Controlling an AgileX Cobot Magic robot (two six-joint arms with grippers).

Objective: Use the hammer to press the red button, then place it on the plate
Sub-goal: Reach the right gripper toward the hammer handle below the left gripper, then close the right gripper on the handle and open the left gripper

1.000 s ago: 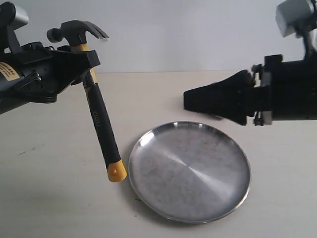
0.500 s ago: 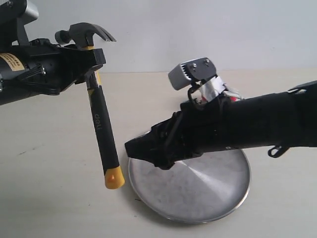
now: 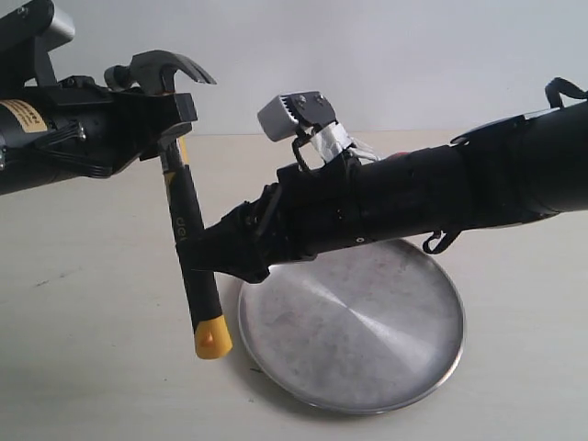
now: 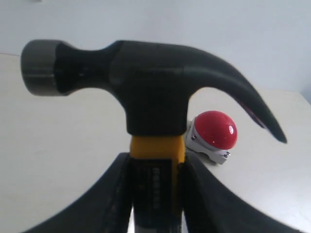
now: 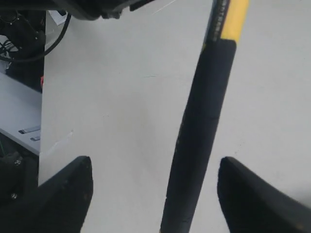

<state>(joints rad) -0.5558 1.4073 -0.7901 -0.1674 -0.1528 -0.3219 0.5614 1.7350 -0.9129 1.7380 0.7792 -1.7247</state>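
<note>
The hammer [image 3: 186,230] hangs in the air left of the plate [image 3: 367,354], dark head up and yellow end down, slightly tilted. My left gripper [image 3: 168,124] is shut on the handle just under the head; its fingers [image 4: 112,194] press both sides of the black and yellow neck. My right gripper [image 3: 202,250] reaches across from the right and stands open around the handle's black middle [image 5: 197,145], with a gap on each side. The red button [image 4: 215,129] sits on the table beyond the hammer's head. In the exterior view the right arm hides most of it.
The right arm [image 3: 432,193] stretches high over the plate. A pale table [image 3: 83,303] lies under everything. In the right wrist view the table's edge [image 5: 43,121] shows, with cables and equipment beyond it.
My right arm has swept from the right side across the plate to the hammer's handle, its fingers now on either side of it. The left gripper and hammer have barely shifted.
</note>
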